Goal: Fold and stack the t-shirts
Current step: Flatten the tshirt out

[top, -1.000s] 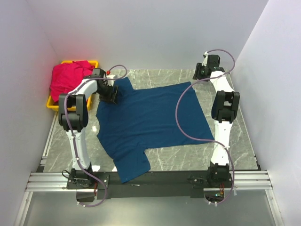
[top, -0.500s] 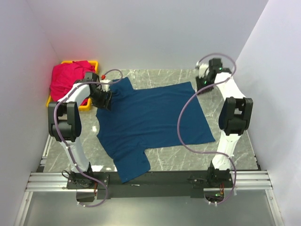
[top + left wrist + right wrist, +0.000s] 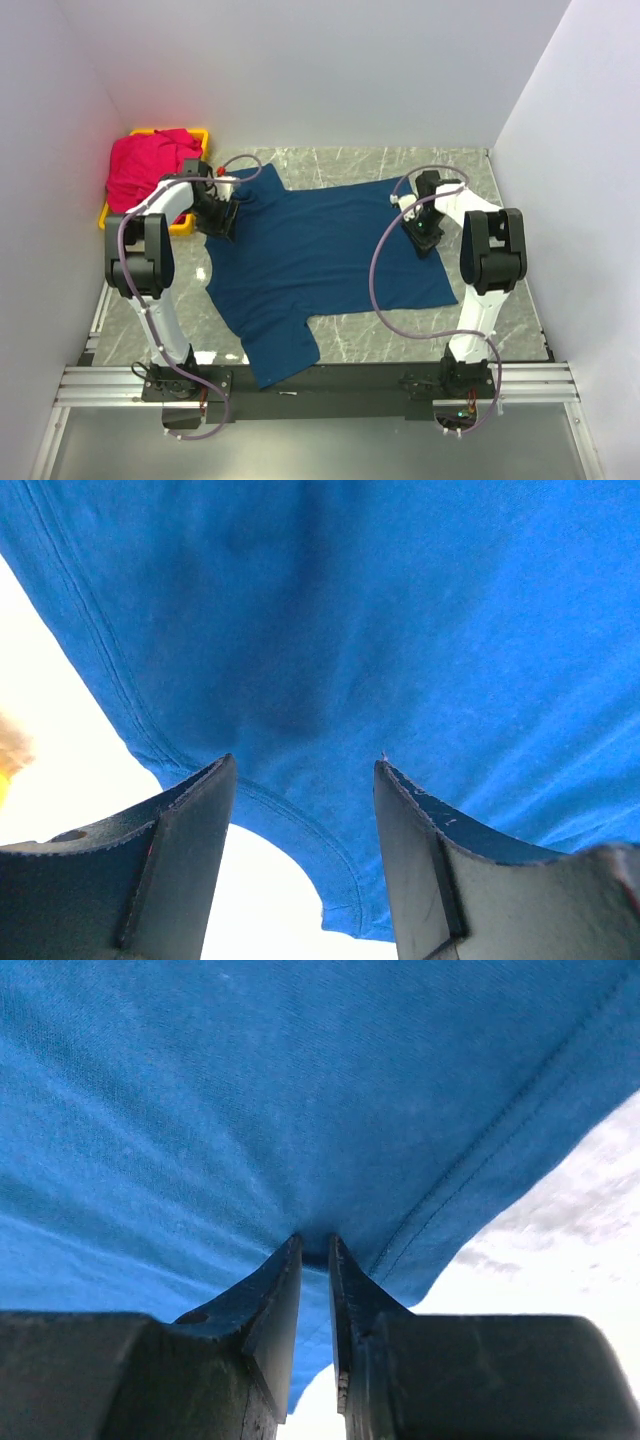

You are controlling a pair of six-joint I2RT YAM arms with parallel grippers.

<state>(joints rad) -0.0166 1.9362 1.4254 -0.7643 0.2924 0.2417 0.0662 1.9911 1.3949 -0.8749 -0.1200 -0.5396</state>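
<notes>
At the right edge of the navy t-shirt point(image 3: 320, 260), the right gripper point(image 3: 423, 232) has dropped from the back corner onto the cloth. Its wrist view shows what the top view can't: jaws nearly closed, pinching fabric by the hem. Left gripper point(image 3: 305, 770) is spread wide over a hemmed edge, holding nothing (so the fold likely waits on it). Shirt lies flat between the arms. Red-pink t-shirt point(image 3: 145, 165) sits in the bin point(image 3: 110, 215).
</notes>
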